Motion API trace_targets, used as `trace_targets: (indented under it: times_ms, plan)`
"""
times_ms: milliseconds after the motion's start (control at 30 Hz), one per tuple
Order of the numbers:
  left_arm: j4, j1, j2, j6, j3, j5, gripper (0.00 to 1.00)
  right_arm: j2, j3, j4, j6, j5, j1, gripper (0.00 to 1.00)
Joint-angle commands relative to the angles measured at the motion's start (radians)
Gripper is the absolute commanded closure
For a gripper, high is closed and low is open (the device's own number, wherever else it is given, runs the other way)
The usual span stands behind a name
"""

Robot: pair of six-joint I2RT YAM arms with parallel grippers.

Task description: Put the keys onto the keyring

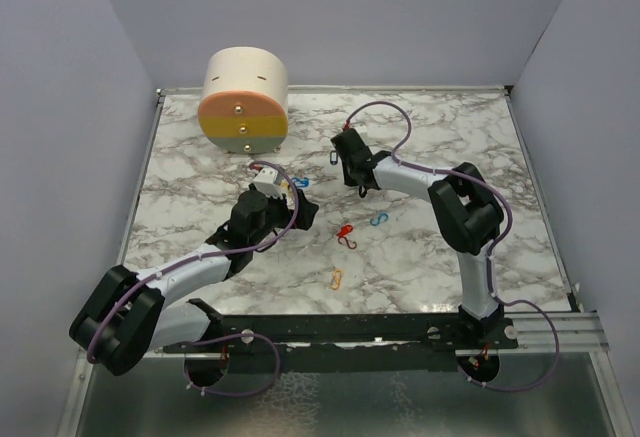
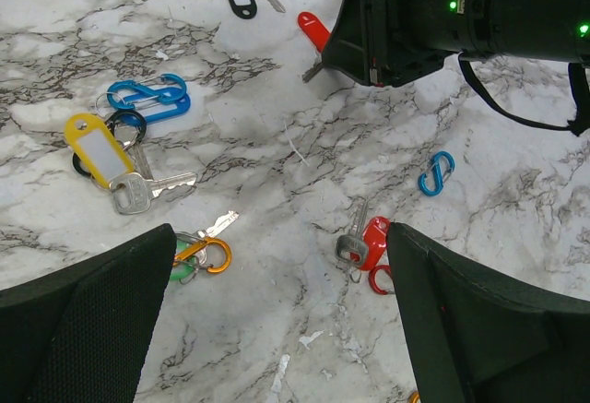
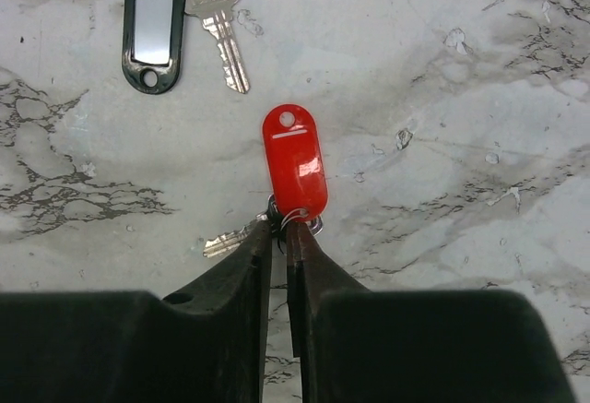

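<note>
Looks like the pick-up step to me: the right arm's fingers (image 3: 249, 274) are pinched almost together, just a sliver of gap, right on the little wire ring (image 3: 293, 221) at the near end of the red tag (image 3: 295, 165), so I'd call that a grip on the ring. The tag lies flat in the far half of the bench (image 3: 461, 99), about mid-width, with the black tag (image 3: 154, 23) just beside it. Its long axis runs straight away from the fingers, holed end pointing away, and its key (image 3: 226, 242) pokes out sideways to the left. The left arm's fingers (image 2: 92, 329) are spread wide, holding nothing. Next move, I reckon: lift without the ring slipping, then line it up carefully with something like the blue carabiner (image 2: 147, 99).
</note>
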Motion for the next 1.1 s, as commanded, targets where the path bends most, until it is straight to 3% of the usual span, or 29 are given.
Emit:
trace_targets:
  times_ms: [0,267,433,700,1067]
  plan:
    - [0.004,-0.006,-0.015,0.003,-0.01,-0.025,0.01,0.022,0.032,-0.013,0.009,0.05,0.005,0.88]
    - [0.005,-0.02,-0.018,0.001,-0.018,-0.034,0.02,-0.055,-0.034,0.05,0.014,0.088,0.005,0.99]
    - [0.004,-0.069,-0.037,0.008,-0.03,-0.092,0.01,-0.155,-0.106,0.105,0.003,0.088,0.005,0.99]
    - [0.004,-0.196,-0.026,0.02,-0.036,-0.178,0.01,-0.337,-0.225,0.131,-0.01,0.088,0.004,0.99]
    - [-0.006,-0.422,0.078,0.001,-0.026,-0.305,0.11,-0.626,-0.413,0.116,0.027,0.103,0.002,0.99]
